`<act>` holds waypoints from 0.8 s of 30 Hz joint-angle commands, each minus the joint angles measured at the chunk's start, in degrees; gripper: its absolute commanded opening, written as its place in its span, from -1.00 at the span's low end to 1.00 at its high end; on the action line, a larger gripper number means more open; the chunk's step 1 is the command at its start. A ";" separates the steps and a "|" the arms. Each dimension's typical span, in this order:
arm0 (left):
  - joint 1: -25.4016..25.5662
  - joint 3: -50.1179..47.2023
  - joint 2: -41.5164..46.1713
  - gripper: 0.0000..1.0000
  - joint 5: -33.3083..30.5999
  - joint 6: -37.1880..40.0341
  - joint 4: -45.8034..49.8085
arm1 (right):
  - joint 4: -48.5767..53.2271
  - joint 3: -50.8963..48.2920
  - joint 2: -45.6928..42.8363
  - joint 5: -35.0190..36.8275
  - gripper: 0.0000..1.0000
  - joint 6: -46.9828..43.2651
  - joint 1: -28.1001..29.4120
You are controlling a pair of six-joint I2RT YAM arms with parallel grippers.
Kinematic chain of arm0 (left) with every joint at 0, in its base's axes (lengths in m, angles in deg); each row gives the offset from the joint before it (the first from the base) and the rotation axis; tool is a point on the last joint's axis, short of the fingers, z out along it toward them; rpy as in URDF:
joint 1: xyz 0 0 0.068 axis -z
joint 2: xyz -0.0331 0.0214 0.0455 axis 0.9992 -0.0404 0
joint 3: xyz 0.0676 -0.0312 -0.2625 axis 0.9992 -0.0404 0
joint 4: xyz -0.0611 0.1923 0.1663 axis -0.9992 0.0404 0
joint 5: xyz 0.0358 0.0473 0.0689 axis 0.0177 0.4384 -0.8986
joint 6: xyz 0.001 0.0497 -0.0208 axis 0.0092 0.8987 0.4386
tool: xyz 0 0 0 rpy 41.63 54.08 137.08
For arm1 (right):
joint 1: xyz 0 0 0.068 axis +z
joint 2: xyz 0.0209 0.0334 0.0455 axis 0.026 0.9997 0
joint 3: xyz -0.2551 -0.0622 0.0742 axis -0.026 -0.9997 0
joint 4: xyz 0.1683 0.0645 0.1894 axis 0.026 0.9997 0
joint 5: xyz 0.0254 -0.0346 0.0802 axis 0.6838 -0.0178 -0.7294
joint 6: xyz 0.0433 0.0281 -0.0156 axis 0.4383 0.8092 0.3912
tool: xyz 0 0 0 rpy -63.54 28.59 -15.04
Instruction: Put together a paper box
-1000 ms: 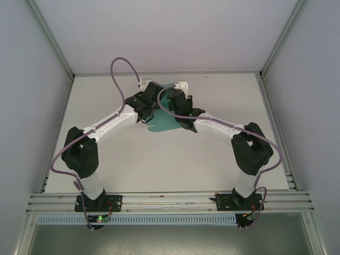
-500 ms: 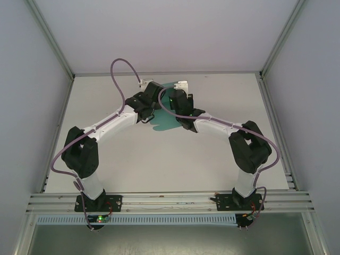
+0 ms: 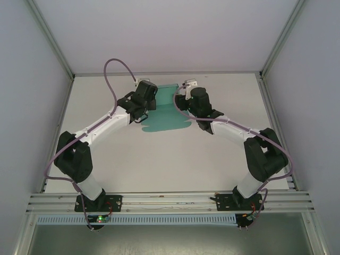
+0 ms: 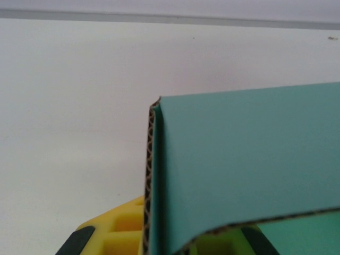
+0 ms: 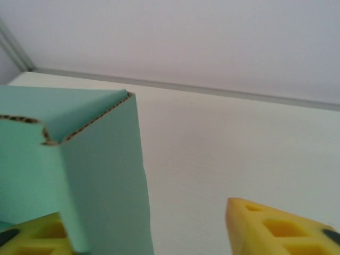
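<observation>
A: Overhead, starting at the left. We log the left gripper [image 3: 146, 99] in the upper middle of the frame, at the left edge of the paper box [image 3: 169, 118]. We can't read the jaws from up there.

B: Its wrist view settles that. One yellow finger [image 4: 119, 229] sits at the bottom edge and the paper box [image 4: 249, 159] rises from between the pads, so the jaws are closed on the card. We can also see the fluted cut edge, with a folded panel running off to the right of the frame.

A: Middle. Overhead gives us the layout the wrist views lack. The sheet is partly folded and held up above the table [image 3: 159, 164], with its lobed edge toward the bottom of the frame.

B: Right side. The right gripper [image 3: 187, 98] is at the sheet's upper right corner. In its wrist view [image 5: 159, 234] we note the jaws are spread and holding nothing. One finger [image 5: 276, 226] is at lower right. A standing panel of the paper box [image 5: 101, 175] is just beside the lower-left finger, and we can't tell whether they touch.

A: Room to move. The table is bare below the sheet, between both arms, and out to either side. It is tight only at the top, where the box lies near the back rail [image 3: 164, 74].
</observation>
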 commanded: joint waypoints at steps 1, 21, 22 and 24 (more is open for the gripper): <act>-0.69 -0.93 0.74 -1.00 1.25 2.37 1.67 | -3.81 -2.07 -2.88 -10.50 0.37 0.83 -0.11; -5.61 2.98 -3.85 -1.00 30.32 32.91 16.09 | 11.53 -14.79 -31.32 4.14 0.96 3.10 -3.43; -5.34 4.38 -5.32 -1.00 31.24 36.08 19.40 | 13.50 -15.17 -32.12 5.07 0.97 2.90 -3.90; -4.05 6.64 -8.43 -1.00 29.72 41.98 25.43 | 16.58 -16.01 -33.80 6.37 0.97 3.26 -5.35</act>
